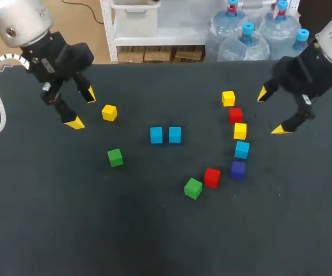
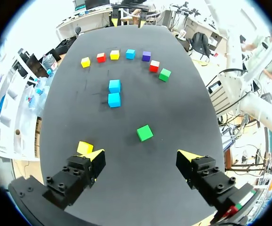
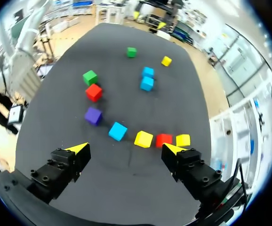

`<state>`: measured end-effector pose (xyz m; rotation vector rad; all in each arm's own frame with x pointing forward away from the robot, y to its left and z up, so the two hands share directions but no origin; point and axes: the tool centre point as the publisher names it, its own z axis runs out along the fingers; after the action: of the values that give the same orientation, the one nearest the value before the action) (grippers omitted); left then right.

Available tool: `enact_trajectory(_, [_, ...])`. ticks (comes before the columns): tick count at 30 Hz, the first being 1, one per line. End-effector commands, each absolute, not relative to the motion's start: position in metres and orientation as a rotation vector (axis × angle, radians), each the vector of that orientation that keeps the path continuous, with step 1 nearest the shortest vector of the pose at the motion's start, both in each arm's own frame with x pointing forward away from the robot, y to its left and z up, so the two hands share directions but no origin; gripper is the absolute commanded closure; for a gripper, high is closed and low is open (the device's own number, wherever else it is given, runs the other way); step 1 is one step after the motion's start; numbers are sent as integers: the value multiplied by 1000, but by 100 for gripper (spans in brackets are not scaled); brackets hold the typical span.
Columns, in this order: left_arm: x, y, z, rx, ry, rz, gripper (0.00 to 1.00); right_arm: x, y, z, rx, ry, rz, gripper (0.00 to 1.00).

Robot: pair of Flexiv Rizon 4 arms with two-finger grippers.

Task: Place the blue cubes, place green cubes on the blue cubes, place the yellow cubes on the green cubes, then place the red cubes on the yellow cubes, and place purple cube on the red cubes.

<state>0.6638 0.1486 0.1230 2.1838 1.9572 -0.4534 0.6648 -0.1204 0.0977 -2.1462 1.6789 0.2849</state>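
Two blue cubes (image 1: 156, 135) (image 1: 174, 134) sit side by side mid-table. A third blue cube (image 1: 242, 149) lies in a line with a purple cube (image 1: 238, 169), two yellow cubes (image 1: 240, 131) (image 1: 228, 98) and a red cube (image 1: 235, 115). Another red cube (image 1: 212, 177) touches a green cube (image 1: 193, 188). A second green cube (image 1: 115, 157) and a yellow cube (image 1: 109, 112) lie at the left. My left gripper (image 1: 82, 108) hangs open beside that yellow cube (image 2: 84, 147). My right gripper (image 1: 271, 112) stands open, just right of the line (image 3: 143, 139). Neither holds anything.
The black table (image 1: 68, 230) has bare cloth along its whole front half. Its back edge runs behind both grippers.
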Motion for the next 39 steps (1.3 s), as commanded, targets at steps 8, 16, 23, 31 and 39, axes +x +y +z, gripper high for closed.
enact_trajectory(8, [663, 149, 123, 2183, 1953, -453, 0, 670, -100, 92, -2424, 1453, 314, 0])
enact_trajectory(16, [663, 149, 123, 2183, 1953, -453, 0, 668, -92, 88, -2583, 1117, 361, 0])
enact_trajectory(23, [663, 149, 123, 2183, 1953, -453, 0, 668, -87, 75, -2699, 997, 321, 0])
enact_trajectory(31, [663, 149, 123, 2183, 1953, -453, 0, 668, -84, 57, -2753, 934, 282, 0])
enact_trajectory(39, [663, 149, 123, 2183, 1953, -453, 0, 664, -94, 50, -2861, 685, 280, 0])
